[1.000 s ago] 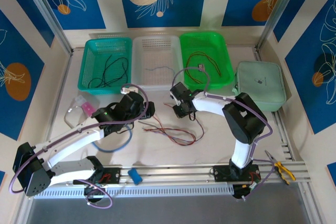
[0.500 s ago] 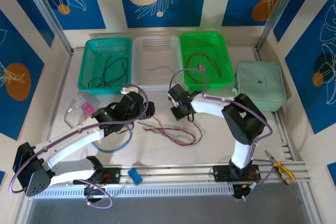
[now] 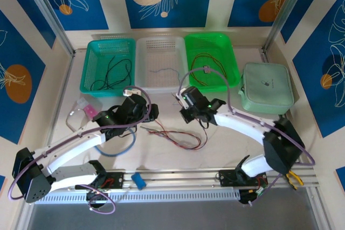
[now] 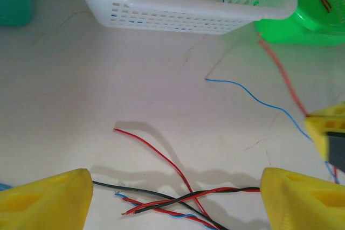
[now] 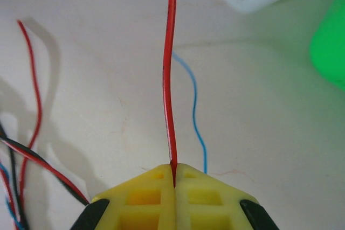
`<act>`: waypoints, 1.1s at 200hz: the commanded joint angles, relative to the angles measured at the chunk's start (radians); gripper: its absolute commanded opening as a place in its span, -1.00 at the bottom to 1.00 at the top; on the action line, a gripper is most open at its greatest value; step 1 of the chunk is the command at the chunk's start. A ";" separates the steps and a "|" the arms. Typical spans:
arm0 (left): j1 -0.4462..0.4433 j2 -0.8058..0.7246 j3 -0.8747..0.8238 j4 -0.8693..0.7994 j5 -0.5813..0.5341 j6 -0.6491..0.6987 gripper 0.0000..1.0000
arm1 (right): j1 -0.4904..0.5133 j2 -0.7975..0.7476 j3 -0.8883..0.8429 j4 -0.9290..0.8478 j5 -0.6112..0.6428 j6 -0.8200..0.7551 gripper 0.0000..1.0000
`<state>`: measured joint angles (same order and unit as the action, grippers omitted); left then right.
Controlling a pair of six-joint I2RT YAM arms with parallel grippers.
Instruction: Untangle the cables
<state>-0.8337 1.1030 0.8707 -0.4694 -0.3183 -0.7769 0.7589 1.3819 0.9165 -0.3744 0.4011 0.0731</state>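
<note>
A tangle of thin red, black and blue cables (image 3: 178, 136) lies on the table between the arms. My left gripper (image 4: 176, 187) stands open well above it, with twisted red and black strands (image 4: 215, 192) crossing between its yellow fingers, and it touches none of them. In the top view the left gripper (image 3: 152, 112) sits just left of the tangle. My right gripper (image 5: 173, 172) is shut on a red cable (image 5: 169, 79) that runs straight away from the closed jaws. A thin blue cable (image 5: 195, 111) lies on the table beside it. From above, the right gripper (image 3: 184, 115) is at the tangle's far end.
Three baskets line the far side: teal (image 3: 88, 74) with black cables, white (image 3: 141, 68) with a pale one, green (image 3: 233, 68) with brown-orange ones. A pale green pouch (image 3: 268, 87) lies at the right. A light-blue hose loop (image 3: 121, 146) lies under the left arm, and pliers (image 3: 291, 173) at the near right.
The right gripper has closed onto the red cable. The right arm's elbow has swung out to the right. The left arm has stayed put.
</note>
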 commanded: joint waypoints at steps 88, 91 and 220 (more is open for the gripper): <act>0.008 0.038 0.174 0.023 0.091 0.041 0.62 | -0.186 -0.483 0.016 0.127 -0.226 -0.052 -1.00; 0.008 0.040 0.179 0.023 0.093 0.045 0.62 | -0.192 -0.484 0.026 0.126 -0.234 -0.052 -1.00; 0.005 0.069 0.311 0.081 0.170 0.165 0.54 | -0.251 -0.437 0.384 0.193 -0.310 -0.008 -1.00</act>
<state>-0.8314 1.1687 1.1385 -0.4252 -0.1753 -0.6407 0.5011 0.9447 1.2320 -0.2184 0.0853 0.0544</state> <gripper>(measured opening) 0.772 0.050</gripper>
